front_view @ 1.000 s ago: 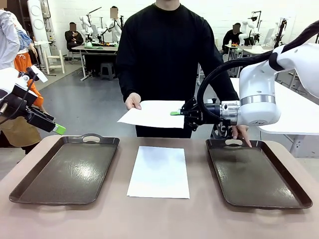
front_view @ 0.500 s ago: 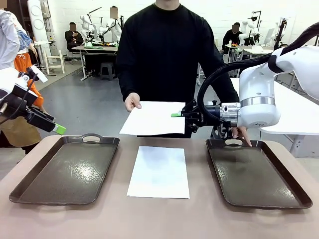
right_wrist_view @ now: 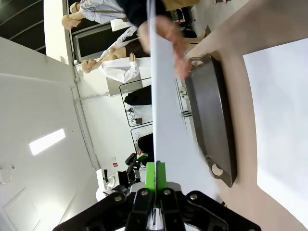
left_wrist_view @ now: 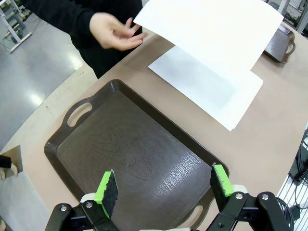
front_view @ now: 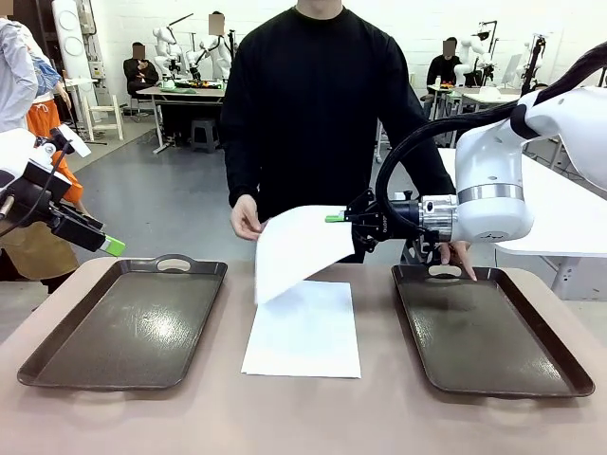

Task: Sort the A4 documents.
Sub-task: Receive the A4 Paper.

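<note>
One white A4 document (front_view: 294,248) hangs in the air over the table's middle, its left side drooping, pinched at its right edge by my right gripper (front_view: 334,218), which is shut on it. In the right wrist view that sheet (right_wrist_view: 161,120) runs edge-on up from the shut gripper (right_wrist_view: 155,175). A second A4 document (front_view: 303,327) lies flat on the table between the two trays, also seen below the held sheet (left_wrist_view: 211,29) as a flat sheet (left_wrist_view: 211,91). My left gripper (front_view: 112,246) is open and holds nothing, hovering over the left tray (left_wrist_view: 130,154) with green pads (left_wrist_view: 108,187) apart.
Two dark brown handled trays sit on the table, the left tray (front_view: 128,322) and the right tray (front_view: 484,327), both bare. A person stands at the far side, one hand (front_view: 247,218) just left of the held sheet, the other (front_view: 460,256) at the right tray's far handle.
The person's hand let go of the raised sheet and drew back a little. The sheet's free side dropped and now hangs from my right gripper. Both arms stayed put.
</note>
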Controlling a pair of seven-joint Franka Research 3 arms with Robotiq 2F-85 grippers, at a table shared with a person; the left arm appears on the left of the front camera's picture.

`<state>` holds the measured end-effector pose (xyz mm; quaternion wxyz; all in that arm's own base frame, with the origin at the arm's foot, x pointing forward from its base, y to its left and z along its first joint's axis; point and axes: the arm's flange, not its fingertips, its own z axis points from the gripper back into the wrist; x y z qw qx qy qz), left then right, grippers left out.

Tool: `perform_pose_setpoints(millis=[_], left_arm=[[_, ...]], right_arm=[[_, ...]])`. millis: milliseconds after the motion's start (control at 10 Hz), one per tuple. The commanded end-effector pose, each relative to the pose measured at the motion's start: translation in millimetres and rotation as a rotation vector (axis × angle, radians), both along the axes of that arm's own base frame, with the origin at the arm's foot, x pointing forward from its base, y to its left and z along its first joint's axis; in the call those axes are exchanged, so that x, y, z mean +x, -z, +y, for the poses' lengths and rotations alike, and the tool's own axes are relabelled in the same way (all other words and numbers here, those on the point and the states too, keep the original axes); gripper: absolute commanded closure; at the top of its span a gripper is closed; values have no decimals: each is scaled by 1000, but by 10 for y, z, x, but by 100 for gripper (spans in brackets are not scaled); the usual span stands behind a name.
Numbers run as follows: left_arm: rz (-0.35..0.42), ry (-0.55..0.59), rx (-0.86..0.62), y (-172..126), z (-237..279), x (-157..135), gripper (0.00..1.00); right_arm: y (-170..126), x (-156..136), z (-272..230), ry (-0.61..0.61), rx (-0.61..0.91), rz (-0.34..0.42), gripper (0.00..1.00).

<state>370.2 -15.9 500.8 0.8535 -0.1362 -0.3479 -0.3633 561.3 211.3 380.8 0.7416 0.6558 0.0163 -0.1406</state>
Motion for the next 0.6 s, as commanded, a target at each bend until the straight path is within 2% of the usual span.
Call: perform_pose_setpoints(millis=[0,500], left_arm=[[-3,9,-9,15,33,11,0],[-3,9,-9,15,33,11,0]], right_arm=[[8,2,-5,5,-4,1,100],[8,2,-5,5,-4,1,100]])
